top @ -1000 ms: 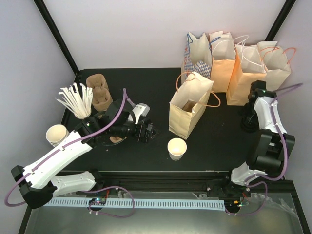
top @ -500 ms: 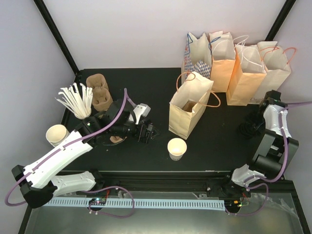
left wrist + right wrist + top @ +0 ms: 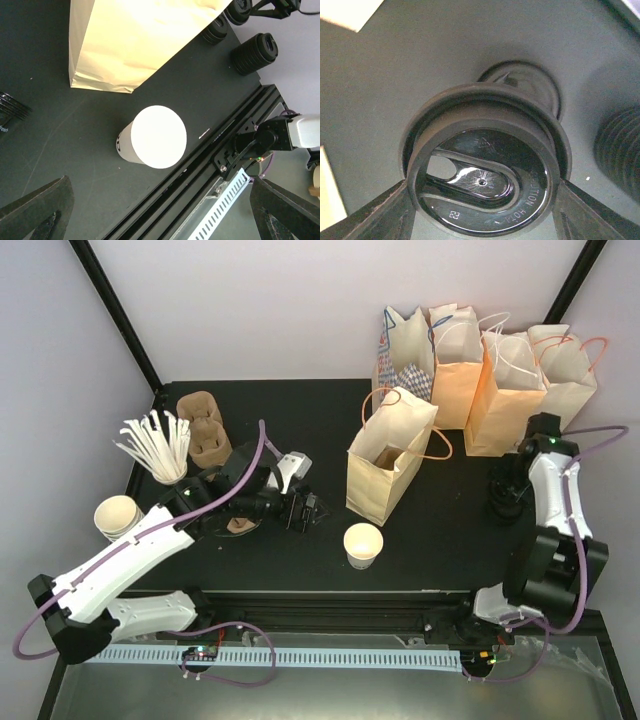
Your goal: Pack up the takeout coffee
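Coffee cup (image 3: 362,543) stands ahead of left hand (image 3: 311,510); right hand (image 3: 481,212) grips lid (image 3: 482,182).

Paper bags (image 3: 497,390) line the back, white straws (image 3: 155,443) stand left

The cup (image 3: 362,542) stands just before the open bag (image 3: 386,462).

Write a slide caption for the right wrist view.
Right gripper holds a black lid between its fingers above a second lid on the dark table.
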`<state>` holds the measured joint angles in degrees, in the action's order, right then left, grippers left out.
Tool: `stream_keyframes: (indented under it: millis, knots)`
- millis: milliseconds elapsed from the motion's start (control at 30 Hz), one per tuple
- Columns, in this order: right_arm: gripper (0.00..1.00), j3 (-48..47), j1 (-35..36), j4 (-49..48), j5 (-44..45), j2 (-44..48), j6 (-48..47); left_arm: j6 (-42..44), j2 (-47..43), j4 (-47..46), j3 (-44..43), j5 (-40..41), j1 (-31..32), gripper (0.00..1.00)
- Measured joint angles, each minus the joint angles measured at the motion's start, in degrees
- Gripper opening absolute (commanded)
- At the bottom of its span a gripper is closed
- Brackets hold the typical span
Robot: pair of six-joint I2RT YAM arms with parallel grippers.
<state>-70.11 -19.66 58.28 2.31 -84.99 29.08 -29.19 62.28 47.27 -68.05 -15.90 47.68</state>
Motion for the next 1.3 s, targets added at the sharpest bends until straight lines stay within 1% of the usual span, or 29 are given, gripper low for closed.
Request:
stream_keyframes:
  millis: [167,233,333,433,533,667,767,833,867,1000,1100,1200,1300]
  knots:
    - [0.66,5.42,8.61,2.69,-3.32,11.43,-1.31,-0.17,1.07,-0.81,0.04,0.00,0.00,0.99]
    - [0.66,8.02,13.92,4.04,-5.88,18.05,-1.31,-0.42,1.27,-1.25,0.24,0.04,-0.02,0.99]
    - [0.65,10.58,20.06,6.32,-8.59,25.22,-0.85,-0.85,1.36,-1.97,0.96,0.04,-0.11,0.99]
    - [0.65,12.57,26.16,8.74,-10.71,29.75,0.00,-1.25,1.84,-2.32,1.53,0.04,-0.37,0.99]
    - [0.65,13.68,32.94,10.64,-11.82,31.23,1.55,-1.55,2.38,-2.51,2.05,0.00,-0.50,0.99]
    - [0.65,13.64,43.06,10.73,-12.46,31.65,4.42,-1.97,3.26,-2.56,2.38,-0.15,-0.83,0.99]
    - [0.64,11.98,54.69,9.90,-11.19,31.39,7.34,-2.58,3.74,-2.56,2.49,-0.79,-1.16,0.99]
    - [0.64,10.19,60.78,9.14,-9.86,30.29,8.87,-3.45,3.85,-2.75,3.10,-1.25,-1.60,0.99]
    - [0.64,8.74,64.59,8.61,-8.52,28.89,9.88,-3.93,3.82,-2.82,3.48,-1.49,-1.84,0.99]
    - [0.65,3.10,74.55,7.54,-3.85,20.85,12.33,-6.05,3.61,-3.89,6.38,-3.08,-4.28,0.99]
    - [0.65,-0.74,78.49,7.48,-0.94,14.32,13.11,-8.11,2.69,-5.53,9.81,-5.16,-7.10,0.99]
    - [0.66,-3.15,79.41,7.80,1.36,9.25,13.27,-10.51,1.05,-7.96,13.66,-7.93,-9.60,0.99]
    - [0.66,-4.46,79.41,8.90,3.56,6.40,12.85,-12.55,-0.22,-10.10,16.96,-10.40,-10.91,0.99]
